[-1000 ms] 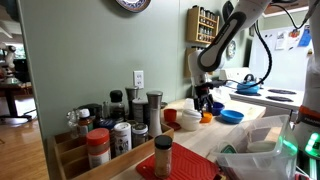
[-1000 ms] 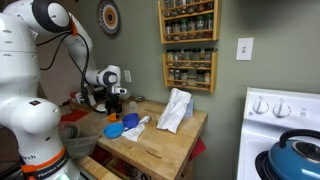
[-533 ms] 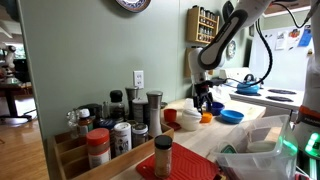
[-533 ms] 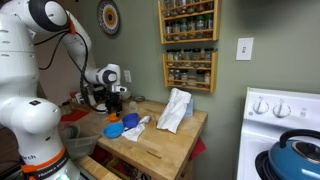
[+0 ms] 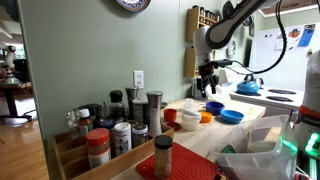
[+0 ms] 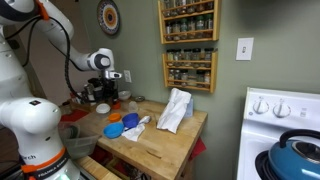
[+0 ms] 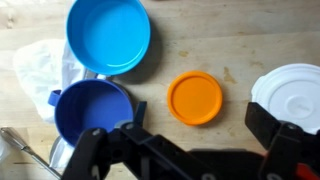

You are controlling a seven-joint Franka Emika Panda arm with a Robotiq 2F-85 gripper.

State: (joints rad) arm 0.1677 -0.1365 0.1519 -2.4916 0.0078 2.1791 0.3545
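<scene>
In the wrist view, a crumpled white cloth (image 7: pixel 38 62) lay at the far left of the frame on the wooden table (image 7: pixel 230 30). Just right of it, in the lower left, stood a dark blue cup (image 7: pixel 92 108). Its rim sat close under a light blue bowl (image 7: pixel 108 35) that filled the upper left. Near the centre lay an orange lid (image 7: pixel 195 97), flat on the wood and apart from both blue pieces. A white lid (image 7: pixel 292 92) was cut off by the right edge.

The gripper (image 7: pixel 195 142) came in along the bottom edge with its jaws spread wide and nothing between them. One of its fingers (image 7: pixel 100 152) showed in front of the dark blue cup, and the orange lid sat roughly midway across the gap.

In both exterior views the gripper (image 5: pixel 208 76) (image 6: pixel 102 92) hung clear above the cluster, touching none of it.

As far as the pictures showed, nothing was being grasped or lifted. Every piece rested on the table, and the open gripper had just risen from the orange lid.
</scene>
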